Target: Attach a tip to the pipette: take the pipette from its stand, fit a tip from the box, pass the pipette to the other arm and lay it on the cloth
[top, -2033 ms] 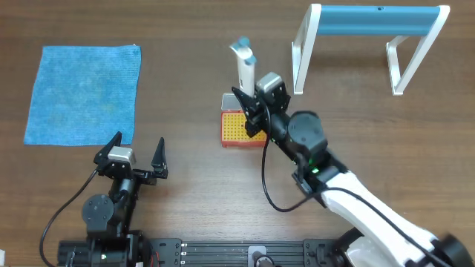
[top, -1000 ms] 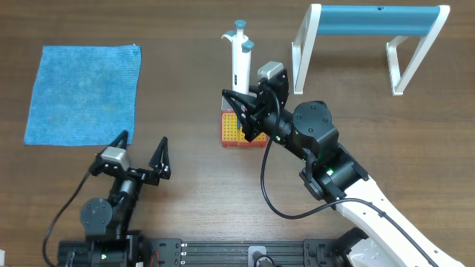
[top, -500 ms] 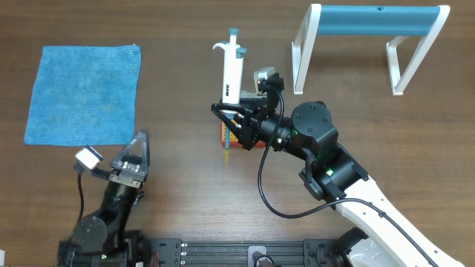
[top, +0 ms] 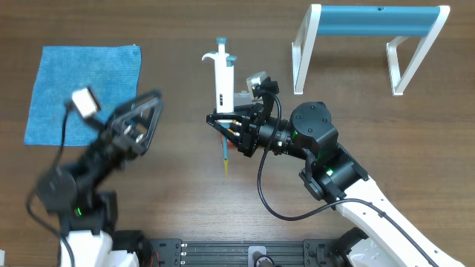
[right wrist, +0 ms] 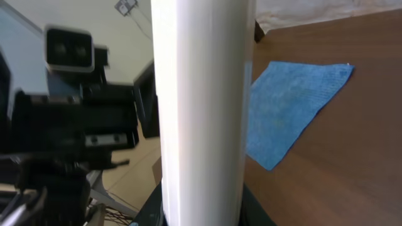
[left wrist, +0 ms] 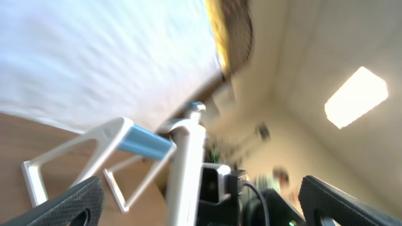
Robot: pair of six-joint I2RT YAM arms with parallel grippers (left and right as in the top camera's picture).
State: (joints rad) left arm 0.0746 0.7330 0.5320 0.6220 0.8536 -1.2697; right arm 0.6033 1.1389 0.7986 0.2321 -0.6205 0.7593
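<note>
The white pipette [top: 223, 80] with blue top is held nearly level above the table, a tip [top: 225, 159] fitted on its lower end. My right gripper [top: 231, 124] is shut on its body. In the right wrist view the pipette [right wrist: 201, 113] is a wide white column close up. My left gripper [top: 138, 119] is raised and open, left of the pipette and apart from it. In the left wrist view the pipette [left wrist: 185, 169] shows between the left gripper's [left wrist: 201, 191] spread fingers [left wrist: 63, 207], farther off. The blue cloth [top: 82, 93] lies flat at the far left.
The white and blue stand [top: 371, 37] is at the far right of the table. A sliver of the red tip box [top: 237, 143] shows under the right gripper. Bare wood lies between the cloth [right wrist: 289, 113] and the pipette.
The right arm lifted the pipette off the tip box with a tip on it and carried it left. The left arm rose from the table and turned toward the pipette, still open.
</note>
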